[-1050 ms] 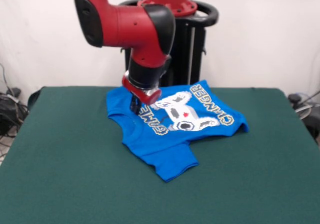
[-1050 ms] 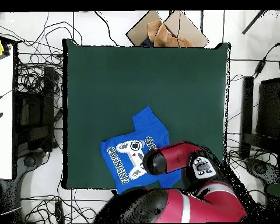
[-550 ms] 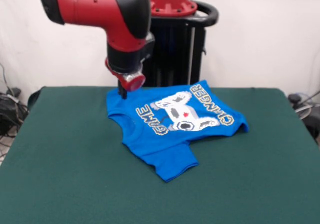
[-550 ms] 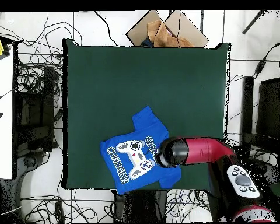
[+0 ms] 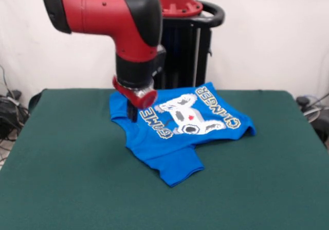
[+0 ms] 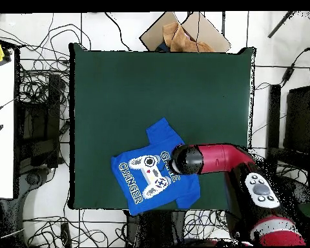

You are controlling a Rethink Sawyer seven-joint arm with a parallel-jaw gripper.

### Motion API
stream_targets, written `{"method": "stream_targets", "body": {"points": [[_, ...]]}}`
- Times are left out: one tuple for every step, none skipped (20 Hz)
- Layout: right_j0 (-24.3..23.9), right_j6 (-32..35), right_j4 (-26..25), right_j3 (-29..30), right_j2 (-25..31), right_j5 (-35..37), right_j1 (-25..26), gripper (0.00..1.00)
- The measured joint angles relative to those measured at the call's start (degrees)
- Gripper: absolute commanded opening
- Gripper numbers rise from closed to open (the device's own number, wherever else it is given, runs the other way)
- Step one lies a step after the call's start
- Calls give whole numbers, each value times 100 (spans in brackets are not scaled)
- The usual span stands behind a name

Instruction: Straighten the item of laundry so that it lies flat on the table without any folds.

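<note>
**Arm bent low over the shirt's collar end**

The red and black arm (image 5: 110,14) enters from the upper left of the front view, turns at a bulky elbow and points its wrist straight down; the gripper (image 5: 132,110) hangs under the red wrist ring, at or just above the blue cloth near the neck edge; whether it touches is unclear; only a dark stub shows below the ring, so I cannot tell whether the tool is apart or closed, nor whether it has any cloth.

In the overhead view the arm reaches across from the right, and its round black wrist covers the gripper entirely, along with the shirt's edge on that side.

The T-shirt (image 5: 180,129) lies at the table's (image 5: 67,178) side nearest the pedestal, roughly midway across, print upward with the white controller and "GAME CHANGER" readable; one sleeve sticks out toward the camera in the front view; the cloth looks rumpled, with a raised fold at the right end, possibly doubled under there.
</note>
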Motion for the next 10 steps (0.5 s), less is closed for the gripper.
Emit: {"method": "stream_targets", "body": {"points": [[89,0,0,-85,1,-144,84,0],[174,0,0,-170,1,-266,170,0],[228,0,1,-222,-2,-337,224,0],[282,0,1,-275,-5,-409,278,0],[329,0,-4,-319,-10,-463,322,0],[375,0,-14,-363,-18,-515,365,0],[471,0,-52,-457,-47,-635,469,0],[500,0,-71,-493,-58,-678,511,0],[529,0,-91,-529,-69,-722,553,0],[568,0,-131,-595,-93,-800,632,0]]}}
